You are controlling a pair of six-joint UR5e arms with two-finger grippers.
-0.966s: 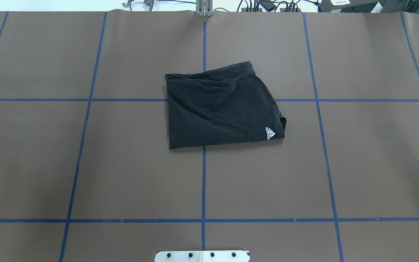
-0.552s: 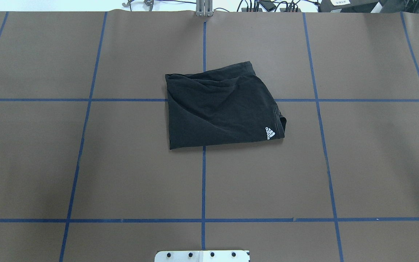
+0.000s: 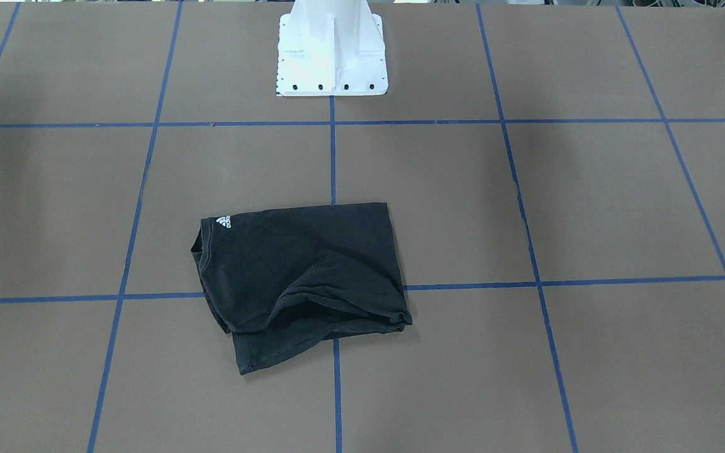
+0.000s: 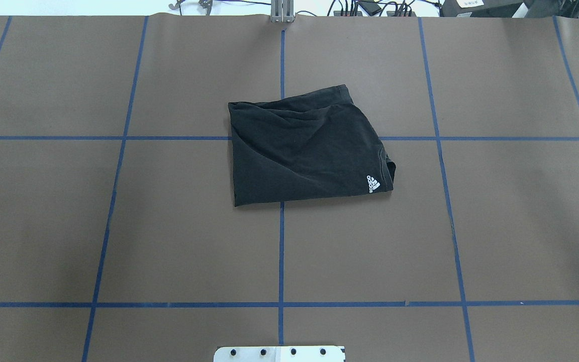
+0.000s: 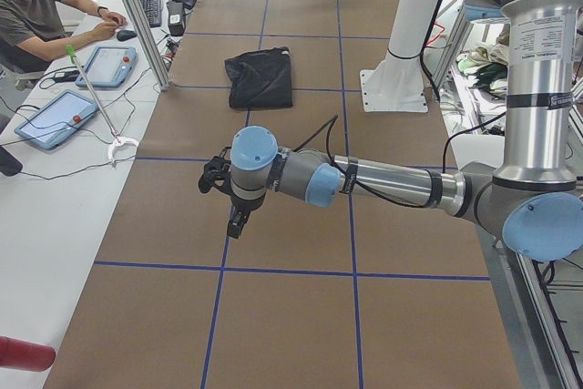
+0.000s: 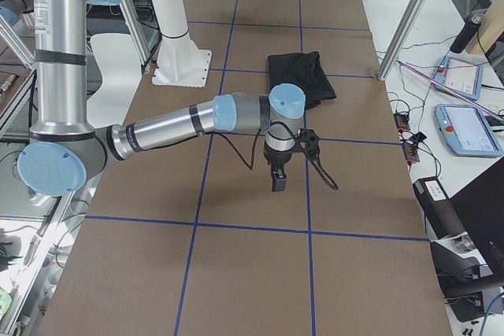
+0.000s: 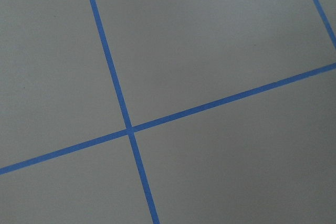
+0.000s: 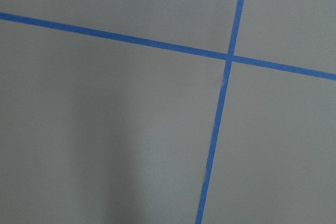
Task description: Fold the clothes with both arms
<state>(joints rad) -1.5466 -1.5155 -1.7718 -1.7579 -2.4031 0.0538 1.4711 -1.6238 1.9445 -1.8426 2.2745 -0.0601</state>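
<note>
Your black left gripper [image 5: 237,221] hangs well apart from the one black folded cotton T-shirt [image 4: 304,151], upper middle in the overhead view. Your black right gripper [image 6: 278,181] hangs away too. I cannot tell if these two are open. Folding looks done; next, just check the bumpy top edge

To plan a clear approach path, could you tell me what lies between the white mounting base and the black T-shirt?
Only brown table cover crossed by blue tape lines lies between the mounting base and the T-shirt, as the front-facing view shows.
</note>
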